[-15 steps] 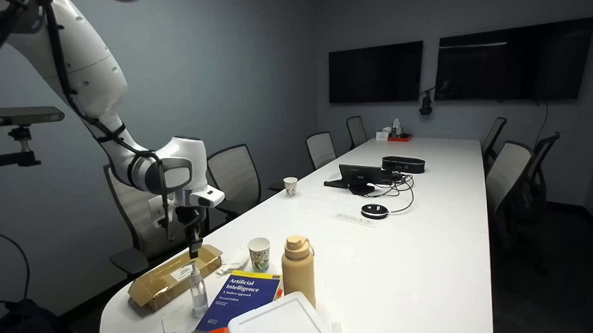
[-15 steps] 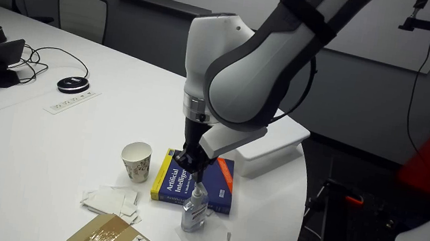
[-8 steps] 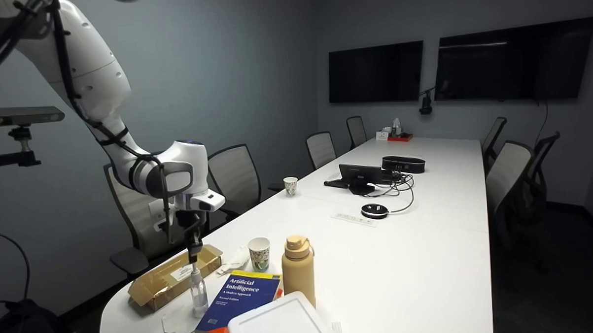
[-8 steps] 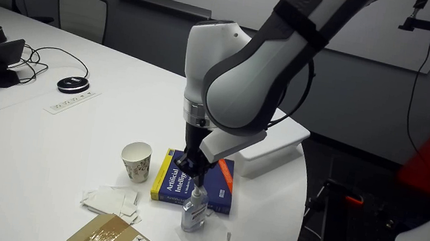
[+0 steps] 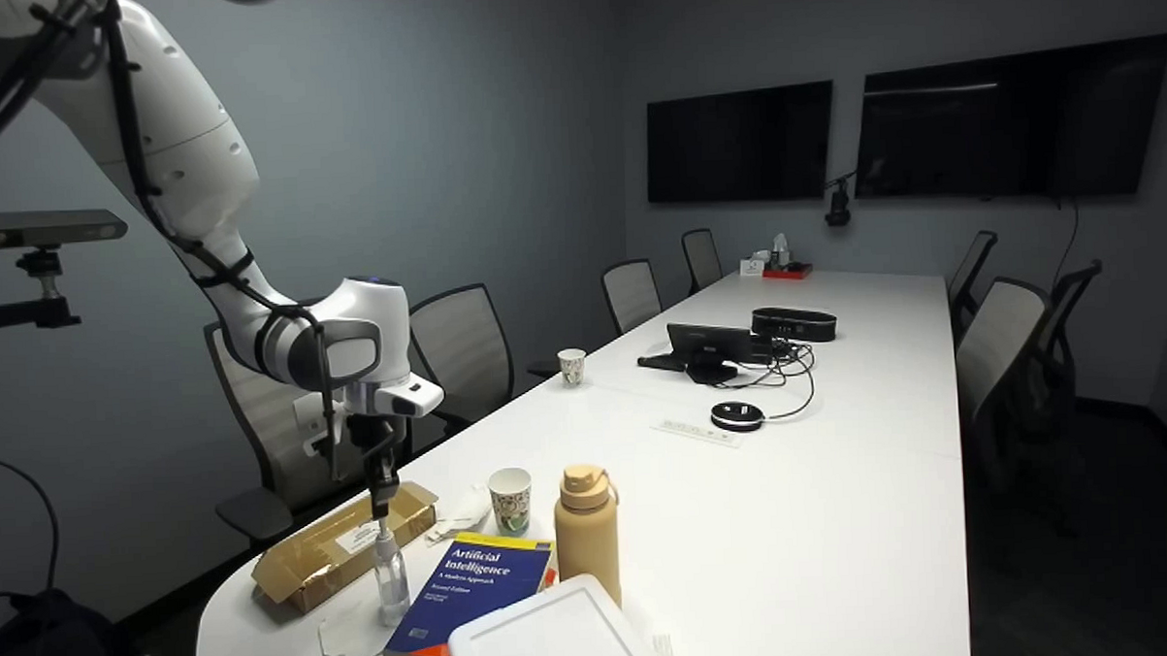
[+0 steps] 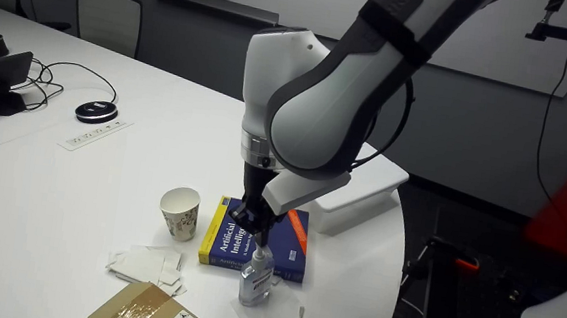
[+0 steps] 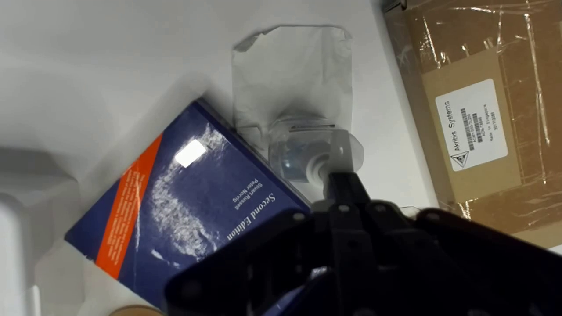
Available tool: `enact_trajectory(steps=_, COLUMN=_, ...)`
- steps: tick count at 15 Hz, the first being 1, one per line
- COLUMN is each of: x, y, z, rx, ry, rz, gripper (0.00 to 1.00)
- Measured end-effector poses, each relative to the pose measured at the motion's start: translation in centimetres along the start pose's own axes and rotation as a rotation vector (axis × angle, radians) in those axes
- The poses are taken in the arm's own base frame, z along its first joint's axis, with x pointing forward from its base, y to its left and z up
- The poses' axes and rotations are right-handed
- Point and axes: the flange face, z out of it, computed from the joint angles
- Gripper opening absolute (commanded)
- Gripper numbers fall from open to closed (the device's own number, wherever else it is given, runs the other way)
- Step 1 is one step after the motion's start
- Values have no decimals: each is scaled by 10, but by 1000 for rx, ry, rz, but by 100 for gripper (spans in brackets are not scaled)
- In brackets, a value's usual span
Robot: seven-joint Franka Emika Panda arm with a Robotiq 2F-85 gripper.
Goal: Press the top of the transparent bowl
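Observation:
No bowl shows; the transparent thing is a pump bottle with a whitish pump top. It stands upright on a pale sheet beside the book, in both exterior views (image 5: 393,589) (image 6: 254,286) and the wrist view (image 7: 290,151). My gripper (image 5: 381,513) points down from above with its tips at the pump top, also in an exterior view (image 6: 262,240). In the wrist view the gripper (image 7: 347,181) has its fingers together with nothing between them. They cover part of the pump head (image 7: 340,153) and appear to touch it.
A blue book (image 6: 273,235) lies close beside the bottle. A brown cardboard box (image 5: 344,548) is on its other side. A paper cup (image 6: 180,214), paper scraps (image 6: 149,267), a tan flask (image 5: 588,537) and a white lidded box (image 6: 360,186) stand around.
Over the last second my gripper has moved down a little, and the pump top sits slightly lower under it. Since half a second ago it has hardly moved.

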Motion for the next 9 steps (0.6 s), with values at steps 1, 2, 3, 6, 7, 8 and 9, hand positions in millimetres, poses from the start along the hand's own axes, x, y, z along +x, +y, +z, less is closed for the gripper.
enact_trajectory(steps=1, x=0, y=0, z=0, rx=0, ry=-1, rz=1, gripper=0)
enact_trajectory(steps=2, x=0, y=0, z=1, rx=0, ry=-1, rz=1, gripper=0)
enact_trajectory(steps=3, x=0, y=0, z=1, rx=0, ry=-2, rz=2, gripper=0)
enact_trajectory(steps=6, x=0, y=0, z=2, rx=0, ry=-3, rz=3, gripper=0)
enact_trajectory(steps=7, x=0, y=0, z=2, rx=0, ry=-4, rz=4, gripper=0)
enact_trajectory(steps=8, x=0, y=1, z=3, rx=1, ry=-6, rz=6, gripper=0)
enact_trajectory(steps=9, x=-1, y=1, z=3, rx=3, ry=-8, rz=7, gripper=0)
